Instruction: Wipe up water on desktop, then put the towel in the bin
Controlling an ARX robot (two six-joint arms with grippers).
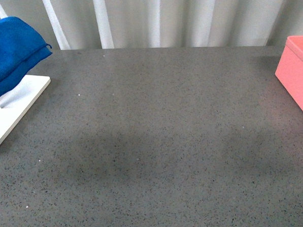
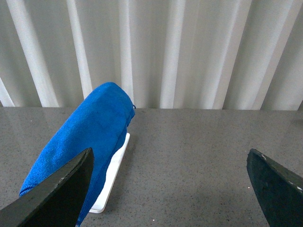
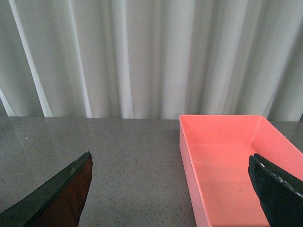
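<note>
Towel point(image 1: 8, 52) left edge, bin point(image 1: 298, 78) right edge, desktop point(image 1: 158, 143) between.

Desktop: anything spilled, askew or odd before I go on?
Nothing stands out. The towel hangs draped over the white rack at far left; the bin sits upright at right, empty as far as shown. No puddle shows on the desktop, only soft darker shading mid-surface.

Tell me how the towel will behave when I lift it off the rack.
The towel drapes over the rack in soft folds, so it will probably sag and trail. It looks fuzzy, so likely grippy, not slippery. Snagging might drag the rack.
</note>
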